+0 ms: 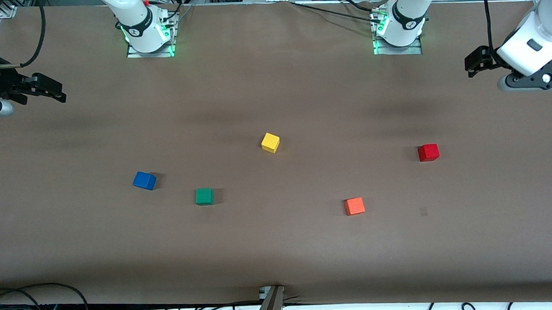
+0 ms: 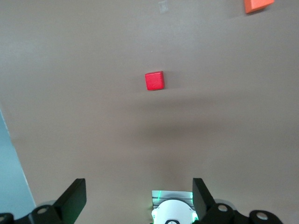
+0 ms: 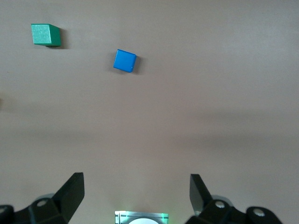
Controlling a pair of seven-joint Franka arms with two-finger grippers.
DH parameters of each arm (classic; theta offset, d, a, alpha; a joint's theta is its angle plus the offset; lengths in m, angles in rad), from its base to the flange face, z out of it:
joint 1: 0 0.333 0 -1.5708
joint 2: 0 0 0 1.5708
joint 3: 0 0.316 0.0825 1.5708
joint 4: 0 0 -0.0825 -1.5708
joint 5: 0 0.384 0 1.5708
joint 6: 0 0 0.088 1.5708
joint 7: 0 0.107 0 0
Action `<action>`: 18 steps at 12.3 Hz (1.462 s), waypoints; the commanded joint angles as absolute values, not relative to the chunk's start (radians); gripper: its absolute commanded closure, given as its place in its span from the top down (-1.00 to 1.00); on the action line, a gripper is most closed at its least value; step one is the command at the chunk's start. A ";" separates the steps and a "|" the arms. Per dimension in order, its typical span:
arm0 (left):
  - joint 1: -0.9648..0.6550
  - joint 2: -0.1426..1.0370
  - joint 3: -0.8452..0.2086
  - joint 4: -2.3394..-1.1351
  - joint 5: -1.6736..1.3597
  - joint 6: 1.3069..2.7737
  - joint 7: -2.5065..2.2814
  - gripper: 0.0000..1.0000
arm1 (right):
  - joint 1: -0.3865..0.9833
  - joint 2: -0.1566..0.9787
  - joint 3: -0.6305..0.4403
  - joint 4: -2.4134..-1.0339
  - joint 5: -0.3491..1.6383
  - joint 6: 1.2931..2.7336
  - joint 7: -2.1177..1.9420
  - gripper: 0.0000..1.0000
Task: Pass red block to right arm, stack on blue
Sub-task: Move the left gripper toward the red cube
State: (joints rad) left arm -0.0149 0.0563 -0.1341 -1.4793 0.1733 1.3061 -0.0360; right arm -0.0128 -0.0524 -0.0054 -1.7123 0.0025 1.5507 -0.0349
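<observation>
1. The red block (image 1: 428, 152) lies on the brown table (image 1: 280, 248) toward the left arm's end, untouched, farther from the front camera than the orange block (image 1: 354, 206).
2. The left gripper (image 2: 139, 198) hangs high over the table's left-arm end, fingers (image 2: 74, 198) spread wide with nothing between them; its wrist view looks down on the red block (image 2: 154, 80).
3. The blue block (image 1: 144, 180) sits toward the right arm's end, near the green block (image 1: 204, 196), apart from it.
4. The right gripper (image 3: 137, 193) hovers over its own end of the table, fingers (image 3: 72, 191) wide apart and empty; the blue block (image 3: 124, 61) shows below it.
5. The yellow block (image 1: 270, 142) rests mid-table, farthest of the five from the front camera.
</observation>
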 commanded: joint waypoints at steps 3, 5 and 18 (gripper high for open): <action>-0.003 0.097 -0.120 -1.433 0.278 1.302 0.174 1.00 | -0.012 -0.052 -0.008 -1.692 0.012 1.529 -0.020 1.00; 0.052 0.124 -0.120 -1.425 0.278 1.344 0.274 1.00 | -0.012 -0.052 -0.008 -1.692 0.012 1.529 -0.020 1.00; 0.112 0.198 -0.120 -1.477 0.078 1.394 -0.041 1.00 | -0.011 -0.054 -0.003 -1.690 0.015 1.529 -0.020 1.00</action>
State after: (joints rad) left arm 0.0962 0.1768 -0.1169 -1.4452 0.1177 1.3660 0.0087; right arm -0.0122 -0.0525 -0.0052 -1.7111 0.0025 1.5498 -0.0348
